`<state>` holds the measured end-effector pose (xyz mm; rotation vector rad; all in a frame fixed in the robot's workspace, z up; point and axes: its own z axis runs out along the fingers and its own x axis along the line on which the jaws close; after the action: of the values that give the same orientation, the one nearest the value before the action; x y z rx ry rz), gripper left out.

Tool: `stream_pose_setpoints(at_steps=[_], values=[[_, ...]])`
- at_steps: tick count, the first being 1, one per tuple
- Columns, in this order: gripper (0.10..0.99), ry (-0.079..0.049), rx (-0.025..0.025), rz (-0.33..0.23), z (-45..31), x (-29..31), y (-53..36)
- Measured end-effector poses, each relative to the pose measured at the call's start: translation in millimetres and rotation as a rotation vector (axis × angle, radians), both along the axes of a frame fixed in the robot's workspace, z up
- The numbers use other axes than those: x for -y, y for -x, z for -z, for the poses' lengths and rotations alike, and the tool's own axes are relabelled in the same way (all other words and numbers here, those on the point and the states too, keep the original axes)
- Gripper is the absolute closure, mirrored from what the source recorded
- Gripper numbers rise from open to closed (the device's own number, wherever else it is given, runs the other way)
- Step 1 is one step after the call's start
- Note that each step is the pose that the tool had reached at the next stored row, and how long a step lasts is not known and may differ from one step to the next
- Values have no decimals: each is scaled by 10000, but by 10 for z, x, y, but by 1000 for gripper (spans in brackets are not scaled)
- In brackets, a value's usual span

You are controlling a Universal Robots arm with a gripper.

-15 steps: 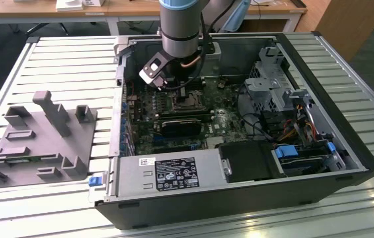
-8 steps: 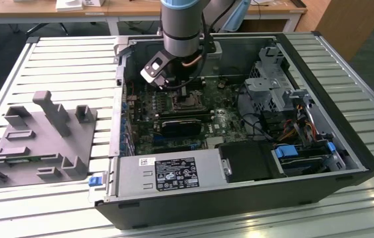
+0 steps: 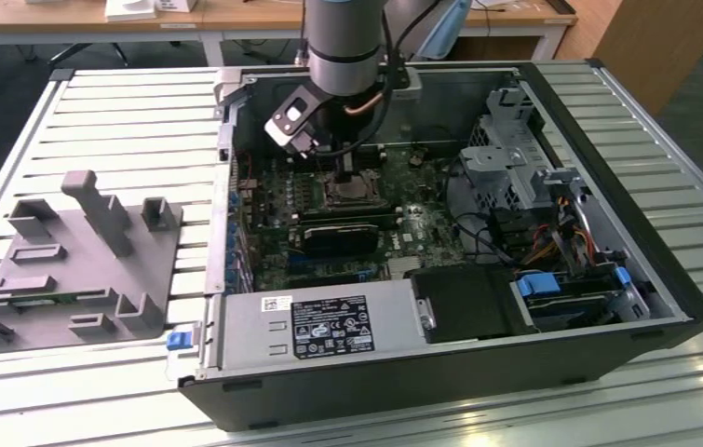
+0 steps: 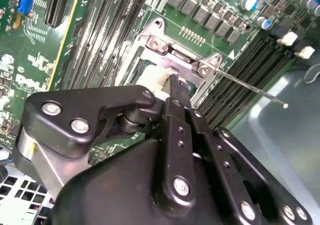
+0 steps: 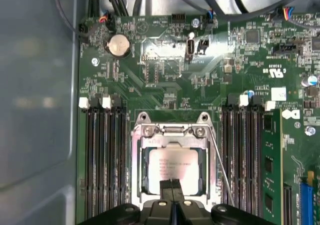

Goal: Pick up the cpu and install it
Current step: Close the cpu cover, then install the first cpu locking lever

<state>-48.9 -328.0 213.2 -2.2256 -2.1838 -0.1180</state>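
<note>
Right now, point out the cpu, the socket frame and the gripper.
cpu (image 5: 172,162): first wrist view, silver top.
socket frame (image 5: 172,130): first wrist view, metal bar between its screws.
gripper (image 5: 171,184): first wrist view, between its fingertips.

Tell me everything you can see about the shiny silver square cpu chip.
The cpu is a flat square chip with a shiny silver metal top bearing faint print. It lies level inside the metal socket frame on the green motherboard, with dark memory slots on either side. The black gripper's shut fingertips rest at one edge, apparently touching it.
</note>
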Motion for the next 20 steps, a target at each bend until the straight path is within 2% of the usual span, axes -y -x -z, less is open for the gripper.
stream_pose_setpoints(at_steps=[12,20], values=[[980,-1,0,0,0,-1,-132],[980,-1,1,-1,-1,-2,-150]])
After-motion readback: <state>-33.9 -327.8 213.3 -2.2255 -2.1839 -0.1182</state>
